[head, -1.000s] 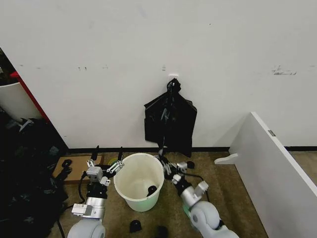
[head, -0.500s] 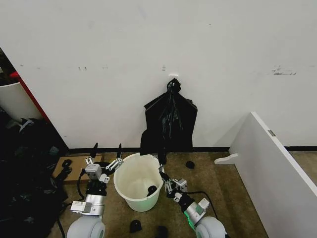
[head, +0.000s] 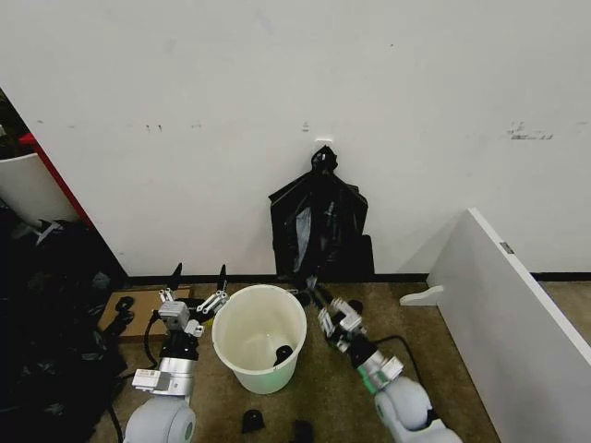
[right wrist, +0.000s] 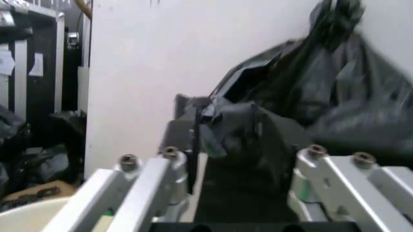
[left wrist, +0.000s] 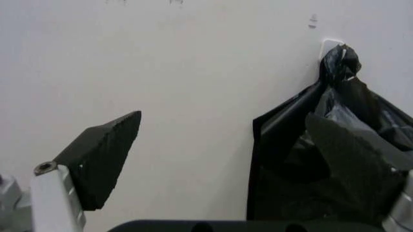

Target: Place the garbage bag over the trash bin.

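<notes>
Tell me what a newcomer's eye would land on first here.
The glossy black garbage bag hanging on the white wall. Below it, the white trash bin stands unlined on the floor. The right tool reaches up at the bag's lower edge, and the left tool waits open beside the bin.

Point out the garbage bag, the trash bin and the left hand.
Bag (head: 319, 231): head view, its wrinkled front, hanging on the wall.
Bin (head: 242, 362): head view, outer white wall.
Left hand (head: 197, 288): head view, between its open fingertips.

The trash bin (head: 259, 337) stands between both grippers; the garbage bag (head: 319, 228) hangs on the far wall (head: 369, 83) behind it.
</notes>
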You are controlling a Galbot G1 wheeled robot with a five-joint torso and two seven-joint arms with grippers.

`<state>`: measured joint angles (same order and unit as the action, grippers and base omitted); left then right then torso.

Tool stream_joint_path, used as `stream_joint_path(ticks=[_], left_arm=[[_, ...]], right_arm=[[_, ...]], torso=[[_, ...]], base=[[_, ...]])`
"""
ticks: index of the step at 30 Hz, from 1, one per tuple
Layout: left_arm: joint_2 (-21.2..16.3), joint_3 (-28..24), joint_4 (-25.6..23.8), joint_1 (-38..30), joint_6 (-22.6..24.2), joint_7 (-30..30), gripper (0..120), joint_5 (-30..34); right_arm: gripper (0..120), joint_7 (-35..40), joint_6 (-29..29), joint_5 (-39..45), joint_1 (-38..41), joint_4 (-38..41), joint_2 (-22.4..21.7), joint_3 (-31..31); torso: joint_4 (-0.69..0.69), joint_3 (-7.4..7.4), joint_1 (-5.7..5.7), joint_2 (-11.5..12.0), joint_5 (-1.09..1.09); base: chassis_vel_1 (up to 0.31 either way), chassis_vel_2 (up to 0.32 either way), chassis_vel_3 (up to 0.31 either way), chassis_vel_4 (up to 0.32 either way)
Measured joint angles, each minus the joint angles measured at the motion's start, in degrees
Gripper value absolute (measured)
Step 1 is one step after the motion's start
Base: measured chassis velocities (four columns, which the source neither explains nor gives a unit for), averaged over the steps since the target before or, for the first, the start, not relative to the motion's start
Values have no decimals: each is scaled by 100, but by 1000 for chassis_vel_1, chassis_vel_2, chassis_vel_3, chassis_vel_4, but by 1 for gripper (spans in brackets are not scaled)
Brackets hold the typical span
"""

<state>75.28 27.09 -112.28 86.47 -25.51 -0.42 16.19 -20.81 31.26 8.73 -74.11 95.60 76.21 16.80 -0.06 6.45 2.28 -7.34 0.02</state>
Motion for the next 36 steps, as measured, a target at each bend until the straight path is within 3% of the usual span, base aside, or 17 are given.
stream_joint_path(ticks=[4, 8, 13, 15, 18, 22, 30, 34, 36], left_arm=[[2, -8, 16, -33, 12, 0, 100, -1], [3, -8, 37, -49, 14, 0, 100, -3], [-18, -2, 90, -55, 6, 0, 100, -5], [-18, -3, 95, -59, 4, 0, 100, -5], [-18, -23, 127, -74, -1, -1, 100, -31], [-24, -40, 162, -93, 2, -1, 100, -63], [-87, 24, 213, -137, 33, -26, 100, -63], [-112, 65, 255, -159, 39, -44, 100, -44], [-106, 73, 287, -191, 40, -55, 100, -40]], right_arm=[[46, 2, 8, -120, -129, 141, -141, 63], [59, 508, -186, -915, -298, 303, -251, 203], [81, 1595, -1055, -1472, -647, 707, -548, 45], [82, 1723, -1177, -1481, -653, 764, -567, 4], [97, 2391, -1959, -1491, -442, 1016, -629, -231], [100, 2456, -2440, -1506, 67, 1017, -721, -440], [100, 2171, -2742, -2112, 1157, 412, -794, -931], [100, 1982, -3057, -2849, 1648, -19, -679, -1122], [94, 1904, -3276, -3221, 1833, -268, -597, -1184]], torso=[[-1, 0, 0, 0, 1], [0, 0, 0, 0, 2], [-3, 0, 0, 0, 1], [-3, 0, 0, 0, 1], [0, 0, 0, 0, 1], [0, 0, 0, 0, 0], [1, 0, 0, 0, 0], [1, 0, 0, 0, 0], [0, 1, 0, 0, 0]], base=[[0, 0, 0, 0], [0, 0, 0, 0], [0, 0, 0, 0], [0, 0, 0, 0], [0, 0, 0, 0], [0, 0, 0, 0], [0, 0, 0, 0], [0, 0, 0, 0], [0, 0, 0, 0]])
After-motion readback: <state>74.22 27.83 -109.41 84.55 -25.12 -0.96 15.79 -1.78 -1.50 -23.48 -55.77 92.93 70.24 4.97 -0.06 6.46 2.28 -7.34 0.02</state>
